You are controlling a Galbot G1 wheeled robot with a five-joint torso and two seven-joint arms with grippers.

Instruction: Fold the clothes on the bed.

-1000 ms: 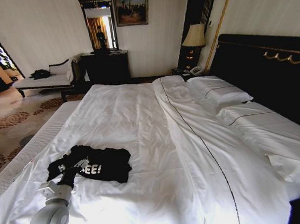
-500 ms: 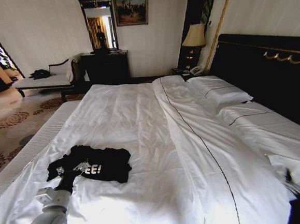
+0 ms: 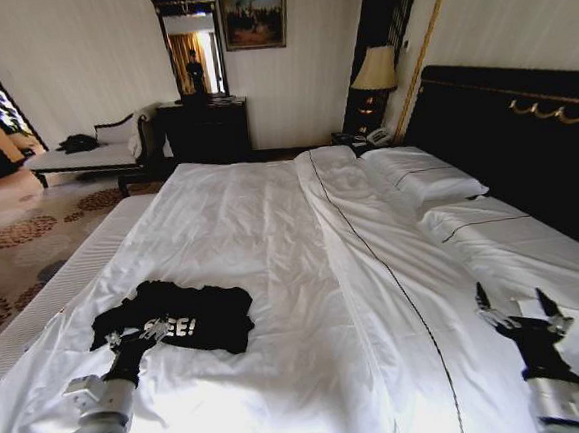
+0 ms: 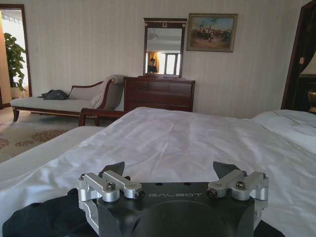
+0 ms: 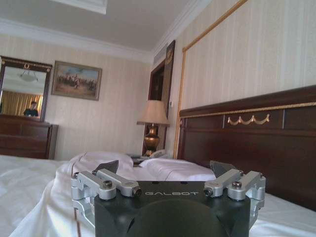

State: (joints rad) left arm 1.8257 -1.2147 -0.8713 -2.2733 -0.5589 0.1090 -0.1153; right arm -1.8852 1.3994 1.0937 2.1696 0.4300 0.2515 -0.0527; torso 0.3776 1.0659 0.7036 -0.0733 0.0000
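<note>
The clothes, a black T-shirt point(image 3: 192, 319) with white lettering, lie crumpled on the near left part of the bed point(image 3: 270, 228). My left gripper point(image 3: 138, 336) hovers open at the shirt's near edge, holding nothing. In the left wrist view the left gripper point(image 4: 169, 170) stands open above the white sheet, with black shirt fabric point(image 4: 39, 219) beneath it. My right gripper point(image 3: 517, 309) is raised over the bed's near right side, open and empty, far from the shirt. In the right wrist view the right gripper point(image 5: 165, 168) points toward the pillows point(image 5: 173, 168) and the dark headboard point(image 5: 256, 133).
White pillows point(image 3: 422, 181) line the headboard point(image 3: 523, 128) on the right. A bench point(image 3: 94, 154) with a small dark bundle point(image 3: 78, 143), a dark dresser point(image 3: 202, 128) and a lamp point(image 3: 375, 69) stand along the far wall. Patterned carpet point(image 3: 10, 238) lies left of the bed.
My left gripper has drawn back toward the bed's near edge, uncovering more of the lettering. My right arm has risen into view at the lower right. The shirt lies as before.
</note>
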